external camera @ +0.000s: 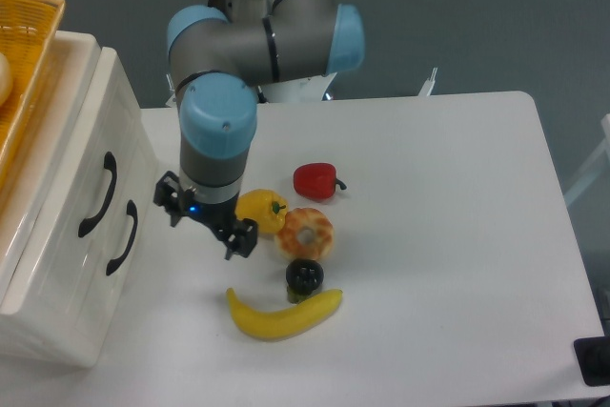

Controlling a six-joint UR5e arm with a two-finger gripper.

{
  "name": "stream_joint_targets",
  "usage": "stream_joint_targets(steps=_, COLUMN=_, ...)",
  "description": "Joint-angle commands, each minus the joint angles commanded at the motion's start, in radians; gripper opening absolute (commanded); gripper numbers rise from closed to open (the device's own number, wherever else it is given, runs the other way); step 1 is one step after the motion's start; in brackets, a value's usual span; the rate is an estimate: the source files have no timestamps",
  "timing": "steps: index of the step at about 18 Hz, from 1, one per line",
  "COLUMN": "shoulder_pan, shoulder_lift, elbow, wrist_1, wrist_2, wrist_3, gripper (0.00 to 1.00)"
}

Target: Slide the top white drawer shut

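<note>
The top white drawer [81,154] sits pushed in, its front flush with the white cabinet and level with the lower drawer front [143,235]. Its curved black handle [98,194] faces the table. My gripper [205,226] hangs over the table to the right of the cabinet, a short gap away from both handles and close beside the yellow pepper. Its two black fingers [243,236] stick out on either side of the blue wrist, spread apart with nothing between them.
A yellow wicker basket [29,64] rests on top of the cabinet. On the table lie a yellow pepper [259,211], a red pepper [315,180], a round pastry [305,233], a small black object [304,276] and a banana [282,315].
</note>
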Motion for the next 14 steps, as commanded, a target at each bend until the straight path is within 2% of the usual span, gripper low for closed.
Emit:
stream_joint_targets(steps=4, shoulder_pan=0.029, shoulder_lift=0.014, elbow=0.011, wrist_1=0.048, wrist_2=0.051, wrist_3=0.216, gripper=1.00)
stream_joint_targets(steps=8, shoulder_pan=0.086, shoulder_lift=0.052, elbow=0.003, wrist_1=0.045, wrist_2=0.055, wrist_3=0.298, gripper=1.00)
stream_joint_targets(steps=14, shoulder_pan=0.215, shoulder_lift=0.132, elbow=-0.054, wrist_1=0.038, wrist_2=0.068, wrist_3=0.571, gripper=1.00)
